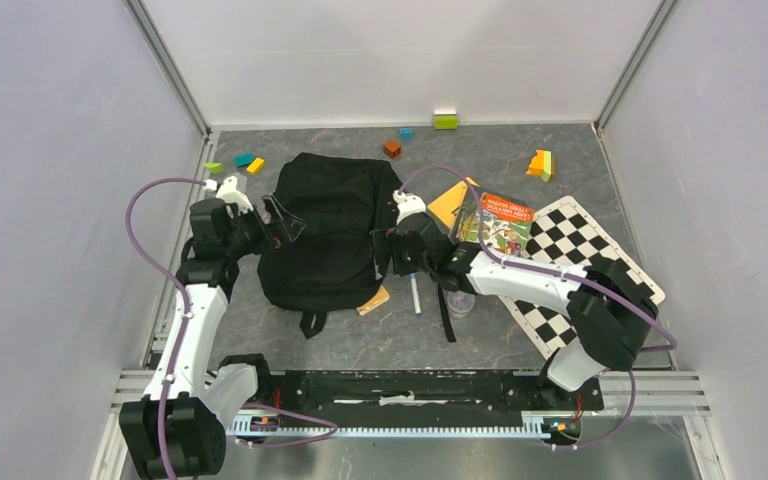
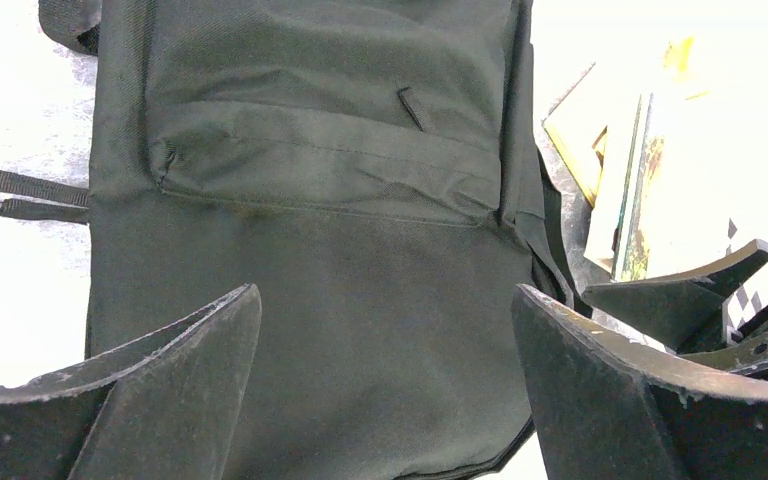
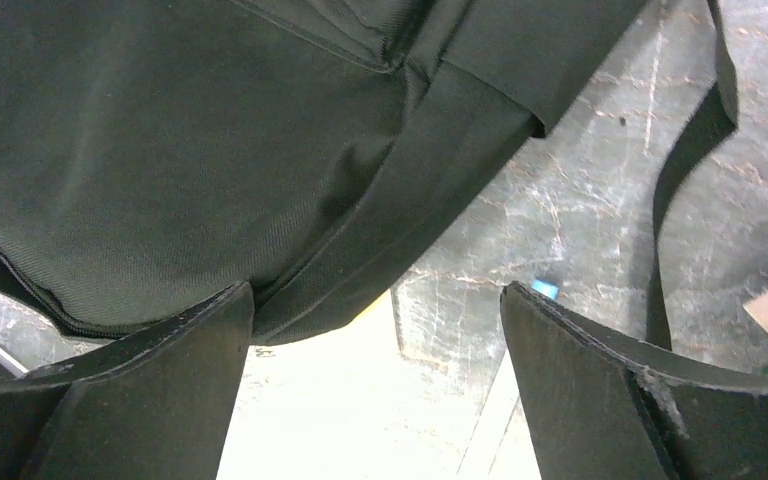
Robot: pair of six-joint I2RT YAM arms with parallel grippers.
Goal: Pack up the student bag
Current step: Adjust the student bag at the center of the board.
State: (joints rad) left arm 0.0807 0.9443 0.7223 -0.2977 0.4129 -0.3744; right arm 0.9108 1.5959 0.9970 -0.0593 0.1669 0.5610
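- Left of the desk's (image 1: 500,150) centre, the student bag (image 1: 325,230) is laid flat
- Left pincer (image 1: 282,230) and right pincer (image 1: 388,252) are released, flanking it
- Opening fabric should be pinched at both edges

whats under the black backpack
A flat tan corner sticks out from beneath the student bag at its near right edge. The rest of it, and anything else underneath, is covered by the fabric.

The left pincer (image 2: 385,295) gapes wide above the student bag (image 2: 310,200), a book (image 2: 650,190) just beside the bag.
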